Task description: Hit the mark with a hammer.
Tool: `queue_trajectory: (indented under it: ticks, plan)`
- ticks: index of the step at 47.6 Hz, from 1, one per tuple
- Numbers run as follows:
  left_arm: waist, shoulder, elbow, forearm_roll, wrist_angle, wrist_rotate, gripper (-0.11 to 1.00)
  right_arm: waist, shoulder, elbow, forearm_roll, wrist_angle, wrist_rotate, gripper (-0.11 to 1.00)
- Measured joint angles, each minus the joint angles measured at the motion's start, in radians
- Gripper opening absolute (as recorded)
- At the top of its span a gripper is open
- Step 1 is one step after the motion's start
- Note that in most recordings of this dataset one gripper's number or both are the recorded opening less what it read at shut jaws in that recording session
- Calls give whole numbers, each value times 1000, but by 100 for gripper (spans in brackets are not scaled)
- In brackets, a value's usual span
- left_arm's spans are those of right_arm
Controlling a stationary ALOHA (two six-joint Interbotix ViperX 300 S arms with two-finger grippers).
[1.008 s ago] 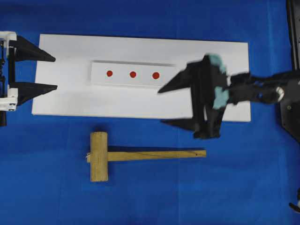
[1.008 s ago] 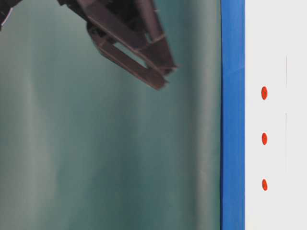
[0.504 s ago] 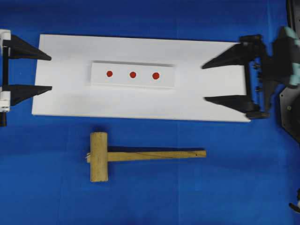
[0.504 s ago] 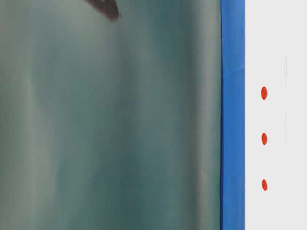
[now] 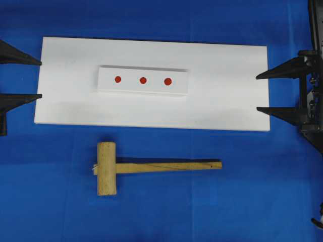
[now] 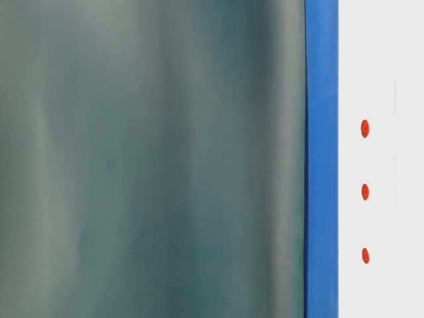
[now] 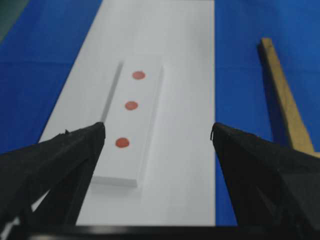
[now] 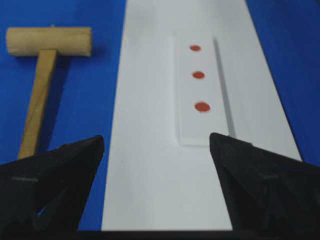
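Since a second ago my right gripper [image 5: 272, 92] has drawn back from over the white board [image 5: 227, 108] to its right end, jaws spread and empty; my left gripper [image 5: 28, 79] has slipped further off the left end, likewise spread and holding nothing; the hammer [image 5: 151, 168] lies untouched on the blue cloth [image 5: 50, 201] just below the board, head leftward; three red marks [image 5: 143, 80] sit on the raised strip [image 5: 176, 85].
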Motion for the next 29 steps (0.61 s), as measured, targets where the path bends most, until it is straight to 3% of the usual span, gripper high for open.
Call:
queue_trajectory:
  ticks: [10, 29]
  plan:
    - [-2, -66, 25, -2, 43, 5, 85, 8, -49, 74, 34, -72, 2, 76]
    - [-17, -132, 48, -2, 92, 5, 81, 54, -49, 81, 40, -126, 2, 75]
